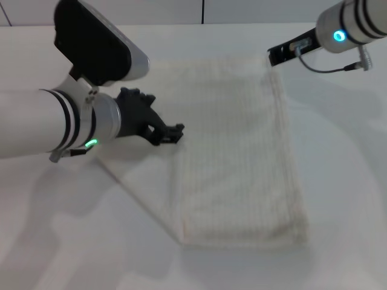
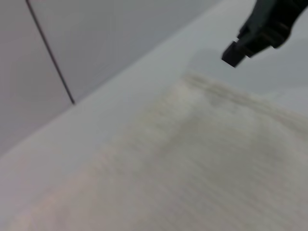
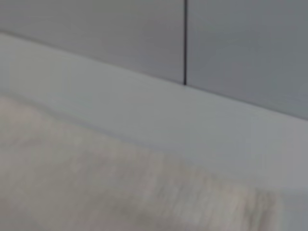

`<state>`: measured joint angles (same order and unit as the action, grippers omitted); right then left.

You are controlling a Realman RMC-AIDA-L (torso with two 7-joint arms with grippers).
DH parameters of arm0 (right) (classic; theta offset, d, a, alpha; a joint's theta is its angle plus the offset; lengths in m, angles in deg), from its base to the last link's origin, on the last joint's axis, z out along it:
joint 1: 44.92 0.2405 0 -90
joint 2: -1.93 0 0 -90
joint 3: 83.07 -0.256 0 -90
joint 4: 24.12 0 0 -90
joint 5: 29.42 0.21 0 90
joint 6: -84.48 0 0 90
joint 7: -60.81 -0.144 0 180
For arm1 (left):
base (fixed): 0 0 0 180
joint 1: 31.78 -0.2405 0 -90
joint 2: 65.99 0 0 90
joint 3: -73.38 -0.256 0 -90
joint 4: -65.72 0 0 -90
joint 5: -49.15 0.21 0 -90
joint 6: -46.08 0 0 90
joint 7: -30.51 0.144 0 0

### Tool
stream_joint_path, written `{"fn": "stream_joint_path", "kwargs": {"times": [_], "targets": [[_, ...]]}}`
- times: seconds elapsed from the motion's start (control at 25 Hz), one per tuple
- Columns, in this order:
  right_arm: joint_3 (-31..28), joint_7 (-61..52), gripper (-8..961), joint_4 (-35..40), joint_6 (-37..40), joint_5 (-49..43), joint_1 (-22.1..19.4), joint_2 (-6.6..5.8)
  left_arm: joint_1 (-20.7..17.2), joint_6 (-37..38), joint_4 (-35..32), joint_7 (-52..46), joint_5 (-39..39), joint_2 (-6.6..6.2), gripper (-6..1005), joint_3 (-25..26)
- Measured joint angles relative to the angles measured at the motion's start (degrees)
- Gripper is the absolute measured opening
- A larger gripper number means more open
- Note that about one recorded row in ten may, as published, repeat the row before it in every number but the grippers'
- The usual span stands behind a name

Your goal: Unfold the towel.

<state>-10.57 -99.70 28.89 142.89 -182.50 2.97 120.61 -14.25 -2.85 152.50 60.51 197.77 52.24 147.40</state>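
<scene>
Jaws of left gripper [image 1: 174, 134] wide open, tips far apart, holding nothing, low over the towel's near-left part. Jaws of right gripper [image 1: 279, 54]: closed, tips at the towel's far right corner, seen from the left wrist as a dark block [image 2: 260, 31] just above the far hem. Towel [image 1: 239, 151] flat on the white counter [image 1: 338, 181], folded into a long rectangle running from far to near, with a single thinner layer spreading out to the left under the left arm. Right and near edges thick, hemmed, slightly puffed. Wide bare counter to the right and in front; wall panels [image 3: 144, 33] close behind the far edge. Cream-white cloth, faint ribbed stripes.
</scene>
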Motion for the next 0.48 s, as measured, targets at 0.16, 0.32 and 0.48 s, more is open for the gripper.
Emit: {"fn": "stream_joint_path", "kwargs": {"times": [0.16, 0.32, 0.48], "targets": [[0.0, -0.3, -1, -5.6, -0.2, -1.5, 3.7, 0.07, 1.3, -1.3, -2.0, 0.3, -0.2, 0.24, 790, -0.6], [0.3, -0.3, -1, -9.6, -1.7, -1.6, 5.5, 0.20, 2.6, -1.0, -4.3, 0.3, -1.3, 0.32, 789, -0.9], [0.5, -0.3, -2, -11.6, -2.3, -1.4, 6.1, 0.27, 3.7, 0.6, -7.1, 0.5, -3.1, 0.34, 788, -1.4]]}}
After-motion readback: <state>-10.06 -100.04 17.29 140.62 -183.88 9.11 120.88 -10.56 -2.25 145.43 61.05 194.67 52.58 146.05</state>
